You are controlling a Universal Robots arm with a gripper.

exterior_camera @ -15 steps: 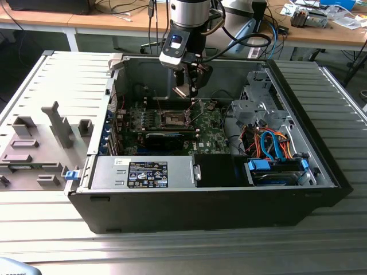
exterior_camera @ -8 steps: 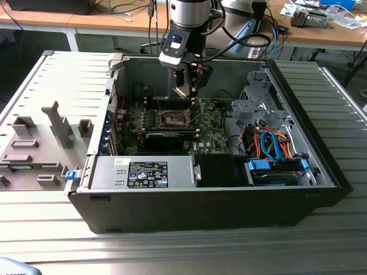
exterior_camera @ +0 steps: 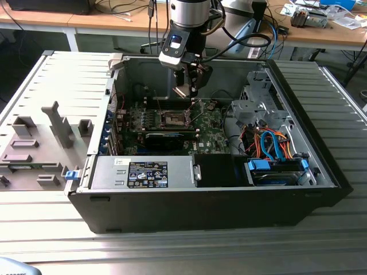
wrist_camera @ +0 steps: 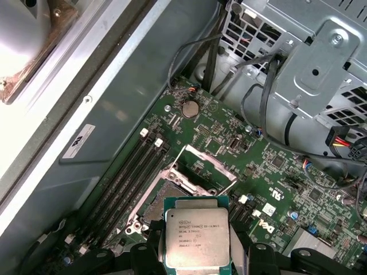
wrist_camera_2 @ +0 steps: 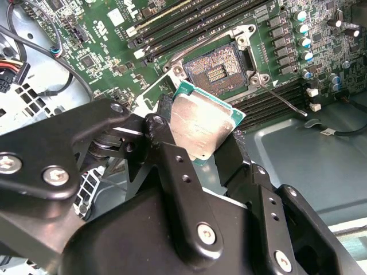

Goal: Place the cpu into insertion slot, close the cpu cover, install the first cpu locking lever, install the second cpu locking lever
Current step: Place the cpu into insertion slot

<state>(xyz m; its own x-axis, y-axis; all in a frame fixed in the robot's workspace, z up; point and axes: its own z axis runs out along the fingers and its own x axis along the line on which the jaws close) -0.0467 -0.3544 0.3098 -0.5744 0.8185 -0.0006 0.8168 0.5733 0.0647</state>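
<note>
The black two-finger gripper (wrist_camera_2: 198, 130) is closed on the cpu (wrist_camera_2: 203, 123), a small flat square chip with a dull silver-grey metal top and a green edge. One finger (wrist_camera_2: 163, 143) bears on each of two opposite sides. In the first wrist view the cpu (wrist_camera: 196, 238) is held clear of the board, with its printed top facing the camera.

The insertion slot (wrist_camera_2: 218, 69), a small square socket with a dark brownish centre and a silvery rim, lies just beyond the held cpu and is unoccupied. The cpu cover (wrist_camera: 209, 163), a thin silvery metal frame with a large square window, stands raised at the slot's far edge. A thin metal lever rod (wrist_camera_2: 281, 98) angles away from one corner of the slot.

The slot sits on the green motherboard (exterior_camera: 212, 134). The motherboard lies inside the open black computer case (exterior_camera: 200, 212), which rests on the ridged metal surface (exterior_camera: 172, 252).
</note>
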